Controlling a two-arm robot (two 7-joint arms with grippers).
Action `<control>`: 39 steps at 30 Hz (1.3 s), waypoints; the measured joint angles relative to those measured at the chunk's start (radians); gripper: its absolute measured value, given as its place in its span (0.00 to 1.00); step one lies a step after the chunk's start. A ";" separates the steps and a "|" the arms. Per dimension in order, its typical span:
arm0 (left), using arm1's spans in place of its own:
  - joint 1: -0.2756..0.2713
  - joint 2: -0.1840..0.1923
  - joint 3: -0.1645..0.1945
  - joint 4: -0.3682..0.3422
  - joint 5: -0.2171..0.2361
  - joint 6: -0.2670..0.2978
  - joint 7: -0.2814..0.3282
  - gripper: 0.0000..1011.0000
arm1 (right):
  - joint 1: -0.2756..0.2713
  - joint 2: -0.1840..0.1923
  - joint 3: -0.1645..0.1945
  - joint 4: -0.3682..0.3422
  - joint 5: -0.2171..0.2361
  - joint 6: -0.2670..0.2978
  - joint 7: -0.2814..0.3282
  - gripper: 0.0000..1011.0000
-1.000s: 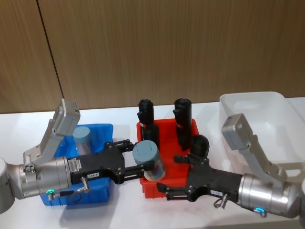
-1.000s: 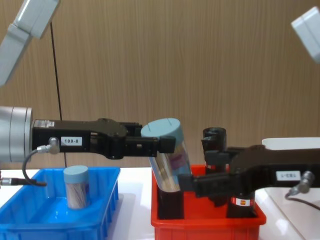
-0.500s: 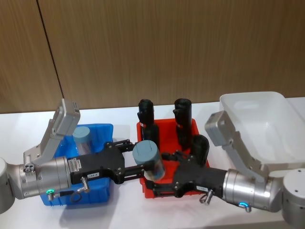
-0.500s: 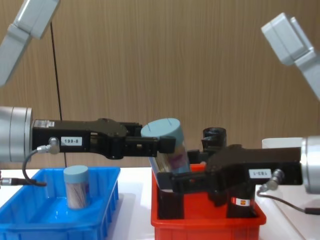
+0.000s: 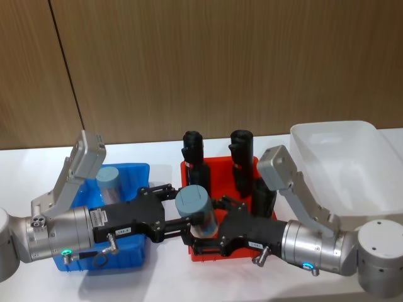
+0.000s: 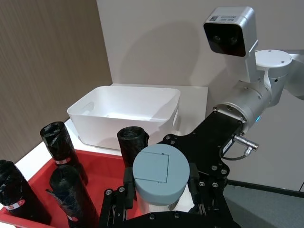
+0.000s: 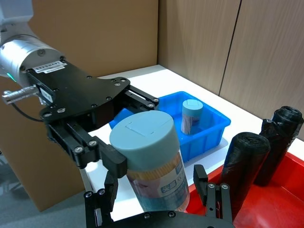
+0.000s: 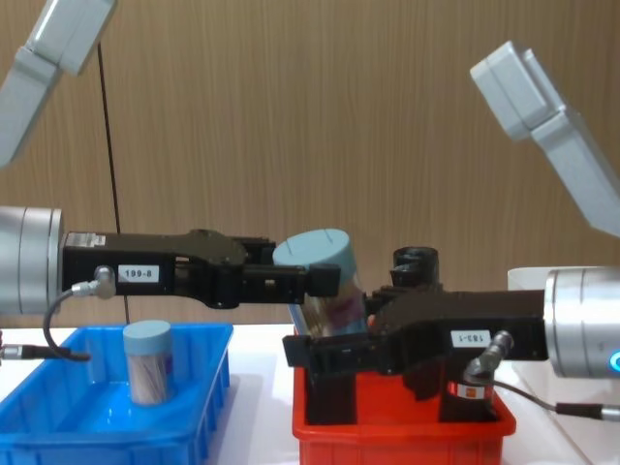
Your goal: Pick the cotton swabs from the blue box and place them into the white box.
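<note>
Chest view: cotton swabs (image 8: 312, 250) above red bin (image 8: 397, 442).

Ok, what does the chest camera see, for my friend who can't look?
The left claw holds a tilted cotton swab tub above the red bin, while the open right claw sits around its lower end. In the blue box stands a second tub.

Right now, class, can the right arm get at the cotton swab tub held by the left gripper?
Probably yes: the left gripper clamps the cotton swab tub near its lid, leaving the lower body bare, and the open right gripper flanks it.
</note>
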 joint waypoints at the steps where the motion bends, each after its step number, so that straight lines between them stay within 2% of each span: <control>1: 0.000 0.000 0.000 0.000 0.000 0.000 0.000 0.66 | 0.003 -0.002 -0.002 0.007 -0.001 -0.003 -0.002 0.99; 3: 0.000 0.000 0.000 0.000 0.000 0.000 0.000 0.66 | 0.006 -0.005 -0.004 0.013 -0.002 -0.006 -0.004 0.99; 6: 0.000 0.000 0.000 0.000 0.000 0.000 0.000 0.66 | 0.011 -0.009 -0.007 0.024 -0.004 -0.012 -0.009 0.93; 10: 0.000 0.000 0.000 0.000 0.000 0.000 0.000 0.66 | 0.015 -0.013 -0.011 0.035 -0.004 -0.018 -0.015 0.84; 11: 0.000 0.000 0.000 0.000 0.000 0.000 0.000 0.66 | 0.016 -0.014 -0.011 0.037 -0.003 -0.020 -0.016 0.78; 13: 0.000 0.000 0.000 0.000 0.000 0.000 0.000 0.66 | 0.018 -0.016 -0.013 0.042 -0.001 -0.024 -0.017 0.77; 14: 0.000 0.000 0.000 0.000 0.000 0.000 0.000 0.66 | 0.018 -0.016 -0.013 0.043 0.000 -0.025 -0.018 0.70; 15: 0.000 0.000 0.000 0.000 0.000 0.000 0.000 0.66 | 0.019 -0.017 -0.015 0.046 0.001 -0.028 -0.018 0.67; 24: 0.000 0.000 0.000 0.000 0.000 0.000 0.001 0.66 | 0.022 -0.019 -0.019 0.054 0.009 -0.036 -0.023 0.66; 36: 0.000 0.000 0.000 0.000 0.000 0.000 0.000 0.99 | 0.018 -0.009 -0.020 0.045 0.030 -0.043 -0.032 0.66; 39: 0.000 0.000 0.000 0.000 0.000 0.000 0.000 0.99 | 0.014 -0.004 -0.018 0.040 0.035 -0.045 -0.035 0.66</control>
